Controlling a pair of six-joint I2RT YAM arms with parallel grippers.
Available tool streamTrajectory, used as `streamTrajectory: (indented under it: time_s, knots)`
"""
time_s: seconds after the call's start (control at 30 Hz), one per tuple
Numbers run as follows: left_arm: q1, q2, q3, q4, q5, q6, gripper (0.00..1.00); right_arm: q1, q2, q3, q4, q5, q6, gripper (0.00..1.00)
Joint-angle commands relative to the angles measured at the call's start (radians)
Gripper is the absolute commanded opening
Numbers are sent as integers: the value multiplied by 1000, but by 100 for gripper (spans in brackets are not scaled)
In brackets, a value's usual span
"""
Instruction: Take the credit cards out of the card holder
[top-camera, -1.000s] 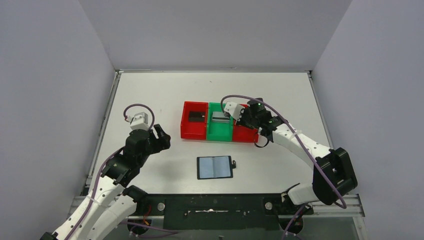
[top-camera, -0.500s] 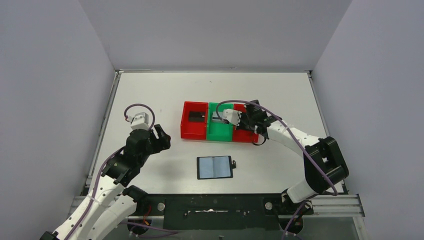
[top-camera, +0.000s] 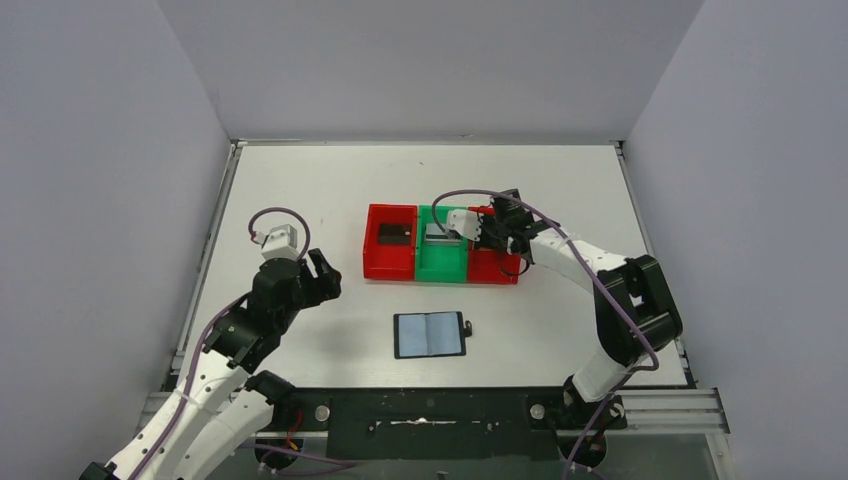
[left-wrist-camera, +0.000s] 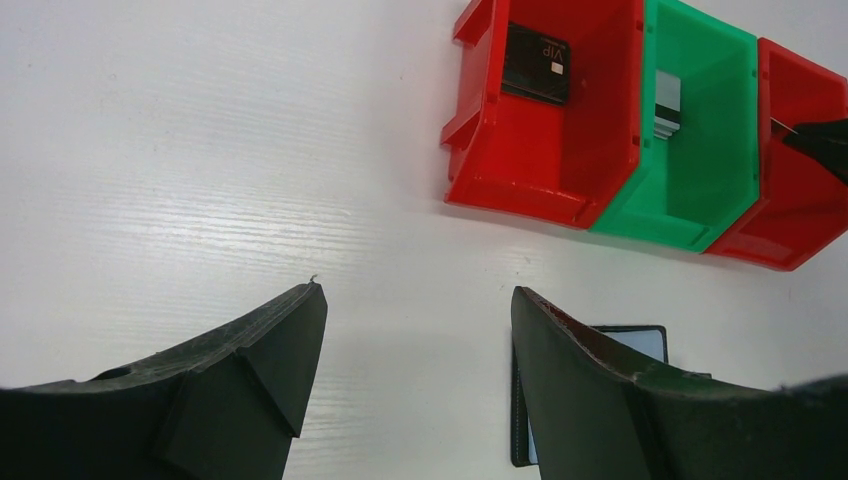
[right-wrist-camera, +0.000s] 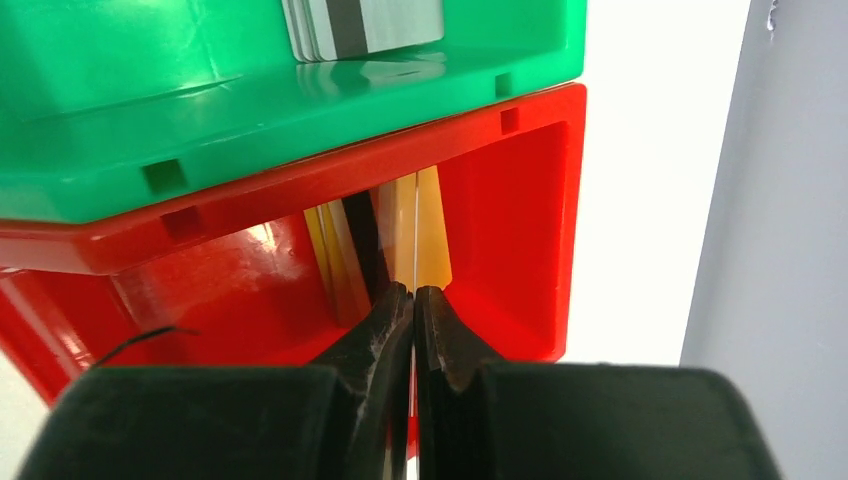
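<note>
Nearest the arm bases, the holder (top-camera: 430, 334) lies open and flat on the table (top-camera: 300, 190), its long axis running left to right. Its 2 bluish-grey pockets show no card, so the emptying looks all but done. Just left of it and a little farther back, the left gripper (left-wrist-camera: 417, 290) hangs over bare table with its fingers spread wide and nothing between them. It is the arm nearer the holder. Farther back stand 3 bins in a row. The black card (left-wrist-camera: 536, 64) lies in the left red bin (left-wrist-camera: 480, 180) and the silver card (left-wrist-camera: 667, 103) in the green bin (left-wrist-camera: 735, 130). Over the right red bin (right-wrist-camera: 510, 230) the right gripper (right-wrist-camera: 414, 292) is pinched tight on the gold card (right-wrist-camera: 432, 225). This card stands on edge, its plane in line with the slit between the fingers and its free end pointing straight ahead of the hand into the bin. Whether it touches the bin floor cannot be told. The coming move turns on that line-up: the card's way out is along its own length, away from the hand, so the fingers probably only need to part for it to drop in.
</note>
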Motion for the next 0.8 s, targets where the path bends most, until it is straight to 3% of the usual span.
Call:
streamTrajectory:
  time_s: [0.0, 0.53, 0.77]
  knots:
    - [5, 0, 25, 12, -33, 11, 68, -8, 34, 76, 41, 0, -47, 0]
    - [6, 11, 23, 9, -35, 3, 68, -31, 149, 130, 81, 7, -98, 0]
    - [5, 13, 22, 9, -34, 3, 68, -31, 151, 123, 35, -10, -100, 11]
